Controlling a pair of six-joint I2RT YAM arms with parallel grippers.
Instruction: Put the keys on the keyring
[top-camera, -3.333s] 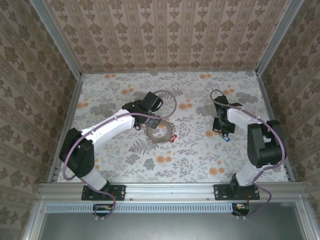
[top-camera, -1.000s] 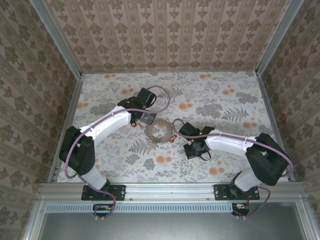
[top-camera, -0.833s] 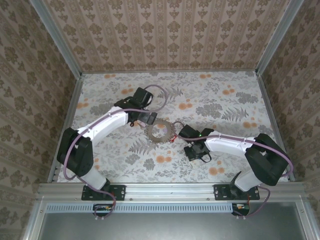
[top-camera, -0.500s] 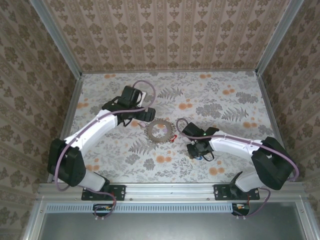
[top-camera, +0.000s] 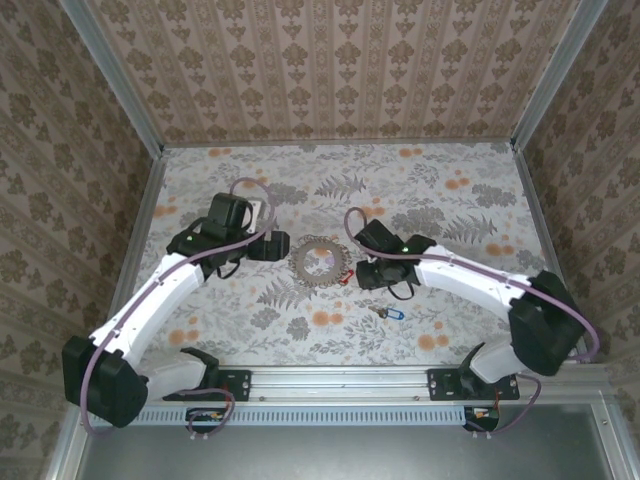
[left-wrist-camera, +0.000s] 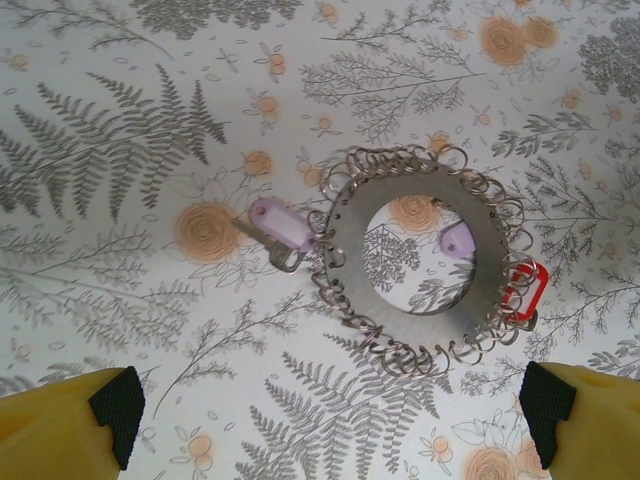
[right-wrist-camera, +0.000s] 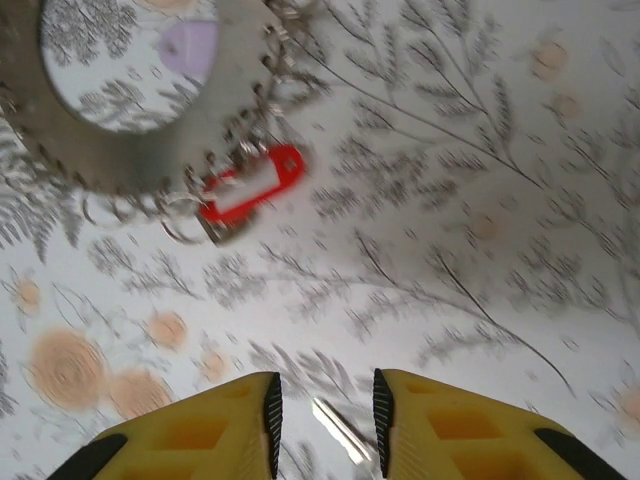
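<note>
Since the blue key (top-camera: 388, 313) lies loose on the table (top-camera: 450, 200), off to one side of the keyring (left-wrist-camera: 345, 245) and not touching it, this looks like the gap btwn keys. Next move prob needs the right gripper (right-wrist-camera: 323, 395) to move left to the keyring. Its jaws are just a bit apart, nothing pinched afaict. The left gripper (left-wrist-camera: 330, 400) is spread wide & empty, hovering to the left of the ring. Count: 1 keyring, 4 keys: 1 red key (left-wrist-camera: 525, 293) at the rim, 1 outer lilac key (left-wrist-camera: 280, 222) at the opposite rim, 1 inner lilac key (left-wrist-camera: 455, 240) in the hole, 1 blue.

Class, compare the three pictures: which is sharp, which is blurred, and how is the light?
Left wrist view: sharp, the ring and its small loops crisp. Right wrist view: smeared by motion, the red key soft-edged. Top view: even light, only faint shadows.
</note>
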